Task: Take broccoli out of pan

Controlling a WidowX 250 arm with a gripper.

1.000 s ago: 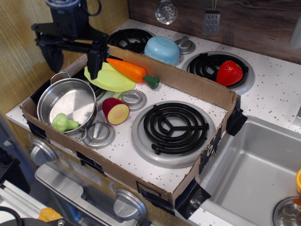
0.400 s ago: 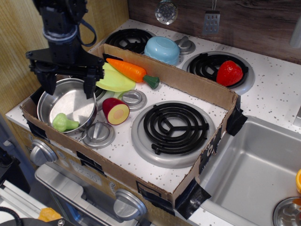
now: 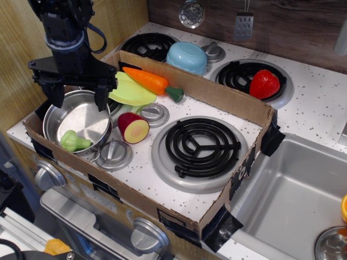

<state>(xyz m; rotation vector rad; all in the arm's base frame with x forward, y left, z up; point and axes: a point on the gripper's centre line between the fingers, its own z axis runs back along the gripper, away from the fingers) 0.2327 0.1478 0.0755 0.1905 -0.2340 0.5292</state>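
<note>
Claw [image 3: 76, 98] had dropped slightly toward the pan [image 3: 77, 120], wide open, empty; broccoli [image 3: 74, 141] lay below it, lower left.

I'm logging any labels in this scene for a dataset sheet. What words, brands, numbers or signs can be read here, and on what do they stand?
None can be read.
The cardboard tray: plain, no print visible.
The stove knobs: no legible markings.
The pan, the broccoli, the blue bowl and the strawberry: no text.
The tool, open above the pan: no visible label.
</note>
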